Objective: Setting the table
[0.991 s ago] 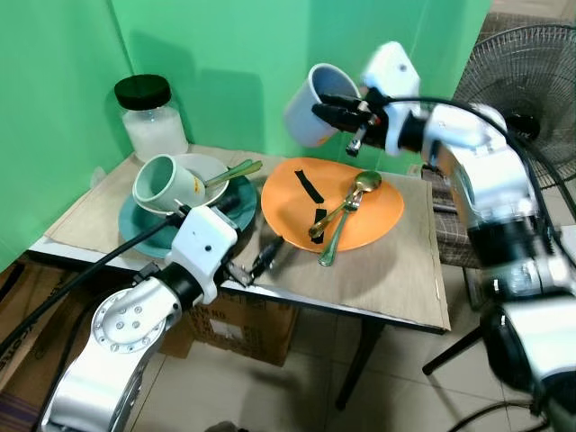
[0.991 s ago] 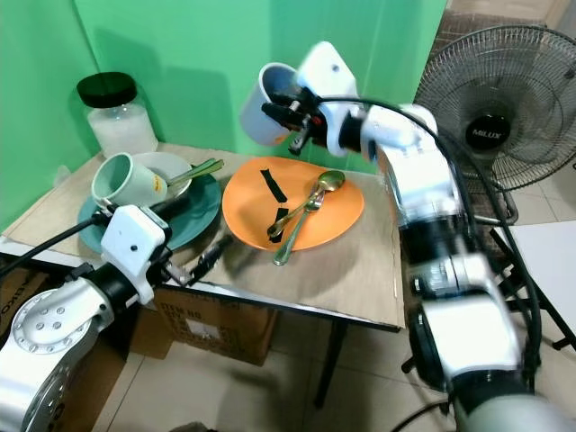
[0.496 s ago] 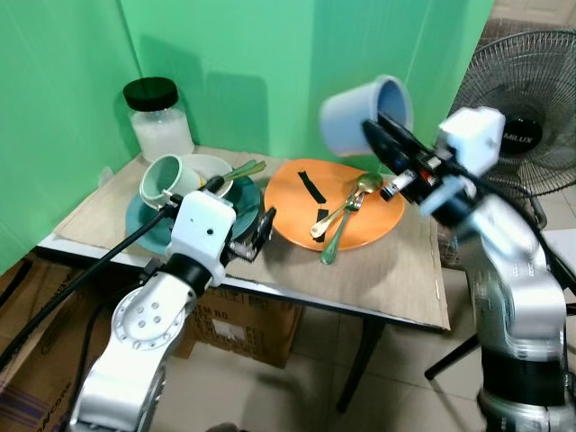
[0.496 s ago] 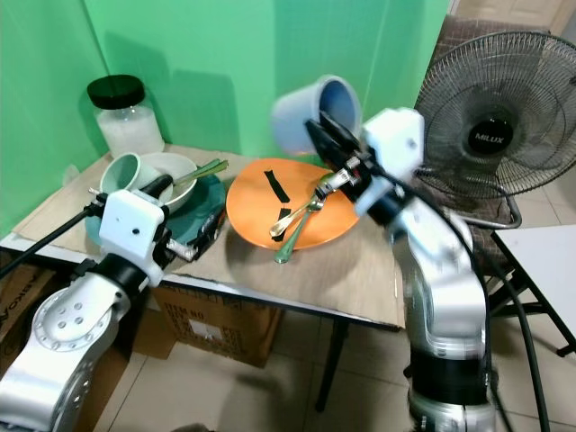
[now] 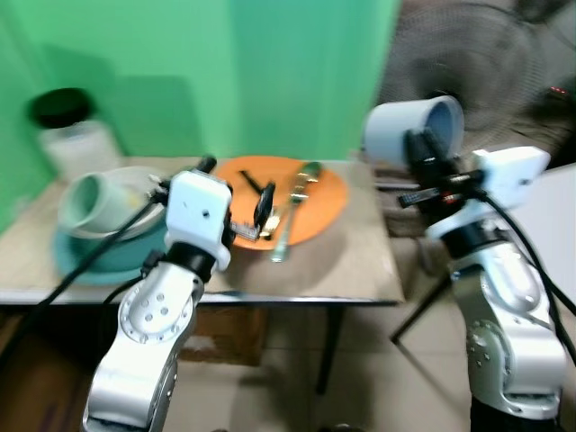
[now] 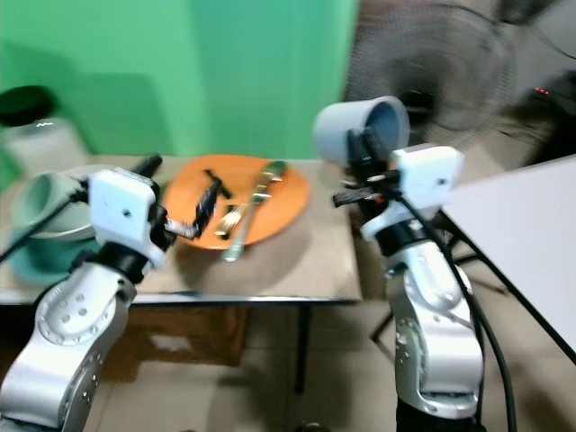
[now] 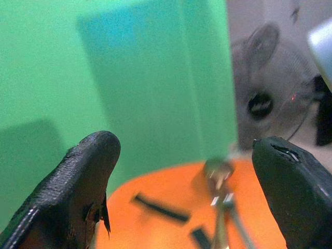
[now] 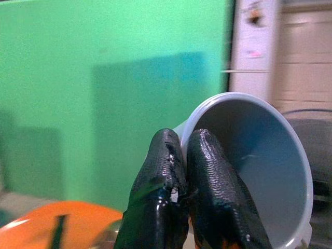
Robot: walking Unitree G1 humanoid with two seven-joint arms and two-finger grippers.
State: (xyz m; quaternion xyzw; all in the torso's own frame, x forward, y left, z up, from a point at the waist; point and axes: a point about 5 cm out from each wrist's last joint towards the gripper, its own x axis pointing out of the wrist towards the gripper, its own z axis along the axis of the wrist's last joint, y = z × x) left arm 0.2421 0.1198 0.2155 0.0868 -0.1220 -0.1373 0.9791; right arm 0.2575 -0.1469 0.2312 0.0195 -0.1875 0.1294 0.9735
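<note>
Nearest, left gripper (image 5: 264, 205) raised over the near table (image 5: 351, 261) edge, fingers (image 7: 85, 171) spread wide, nothing between them, aimed toward the orange plate (image 5: 319, 193). Right gripper (image 6: 363, 151) lifted off to the right of the table, clear of its edge, fingers (image 8: 207, 181) pinched on the rim of the grey cup (image 6: 360, 126), one inside the wall, one outside. Cup tipped on its side in the air, mouth turned away from the table, well above any surface.

Further in: plate carrying a spoon and fork (image 5: 292, 202) laid together, plus two dark strips (image 5: 252, 184). To the left, a pale green mug (image 5: 94, 198) lying tilted in a bowl (image 5: 135, 180) on a teal plate (image 5: 76, 261). Beyond that, a black-lidded jar (image 5: 67, 126) against the green wall. Behind the right arm, a fan (image 6: 423, 54), and a second grey table (image 6: 513, 234) at far right. Head views blurred, so fine detail uncertain.

Probable step: carrying the cup to its setting. Best done by keeping the rim pinch firm, righting the cup before lowering, picking a bare patch of table away from the plate and cutlery, setting the base flat, and only then parting the fingers. Also wise: swinging wide of the fan and holding the left arm off the plate.
</note>
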